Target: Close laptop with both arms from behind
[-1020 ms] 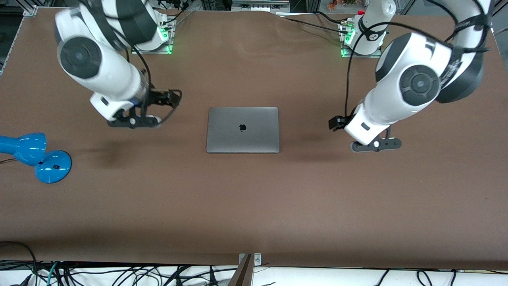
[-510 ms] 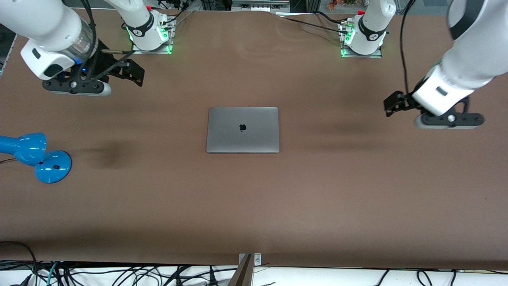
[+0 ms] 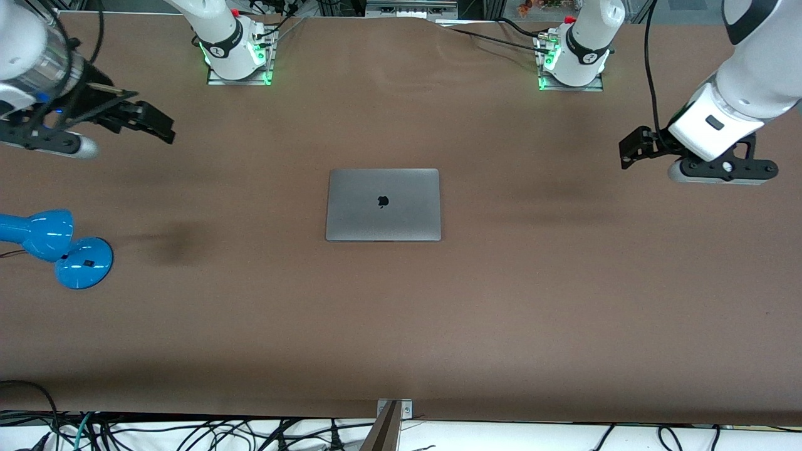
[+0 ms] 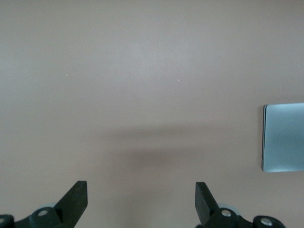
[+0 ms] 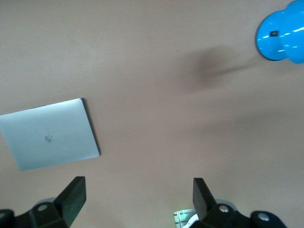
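The laptop (image 3: pixel 383 205) lies flat on the brown table (image 3: pixel 401 326), lid fully down with its dark logo facing up, about midway between the two arm bases. Nothing rests on it or touches it, and bare table surrounds it on every edge. The right end effector (image 3: pixel 153 122) hangs in the air over the right arm's end of the table, well apart from the laptop; its fingers (image 5: pixel 71 195) are spread wide with nothing between them, as the right wrist view shows. The left end effector (image 3: pixel 634 149) hangs over the left arm's end of the table, likewise well clear of the laptop, and its fingers (image 4: pixel 76 198) also stand spread apart and empty. A blue desk lamp (image 3: pixel 53 245) sits on the table toward the right arm's end, nearer to the front camera than the right end effector is over, with its round base (image 5: pixel 280 35) also showing in the right wrist view. It stands well apart from the laptop and blocks nothing between either end effector and the lid.
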{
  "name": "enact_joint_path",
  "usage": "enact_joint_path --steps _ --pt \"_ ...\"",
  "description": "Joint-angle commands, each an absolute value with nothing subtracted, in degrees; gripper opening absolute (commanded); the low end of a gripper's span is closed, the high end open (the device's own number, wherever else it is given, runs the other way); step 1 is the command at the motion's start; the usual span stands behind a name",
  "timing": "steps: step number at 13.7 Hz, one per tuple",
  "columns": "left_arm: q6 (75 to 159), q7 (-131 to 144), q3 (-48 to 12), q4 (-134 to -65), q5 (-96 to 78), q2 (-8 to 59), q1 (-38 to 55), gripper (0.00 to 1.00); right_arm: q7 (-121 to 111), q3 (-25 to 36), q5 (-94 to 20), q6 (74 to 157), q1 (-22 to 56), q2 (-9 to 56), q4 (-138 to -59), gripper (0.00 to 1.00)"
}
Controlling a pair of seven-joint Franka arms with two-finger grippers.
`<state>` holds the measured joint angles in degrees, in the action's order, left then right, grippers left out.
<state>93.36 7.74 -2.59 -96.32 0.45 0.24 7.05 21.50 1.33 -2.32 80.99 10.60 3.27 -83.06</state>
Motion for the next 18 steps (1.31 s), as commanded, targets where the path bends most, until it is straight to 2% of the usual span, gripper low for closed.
enact_joint_path --steps 1,7,10,18 --pt "92.74 6.60 -1.76 -99.23 0.08 -3.08 8.17 1.00 17.94 1.75 -2.02 80.16 8.18 1.67 -84.72 1.00" --pt "91.67 3.00 -1.93 -98.00 0.35 -2.81 6.16 1.00 17.58 5.53 -1.32 81.12 7.47 1.67 -86.66 1.00" --pt "91.41 2.90 -2.11 -96.33 0.09 -2.72 6.15 1.00 17.49 5.54 1.84 82.53 7.38 1.76 -88.23 1.00" --pt "91.41 2.99 -2.02 -96.33 0.00 -2.72 6.15 1.00 16.00 5.54 1.41 82.97 7.38 1.23 -88.68 1.00"
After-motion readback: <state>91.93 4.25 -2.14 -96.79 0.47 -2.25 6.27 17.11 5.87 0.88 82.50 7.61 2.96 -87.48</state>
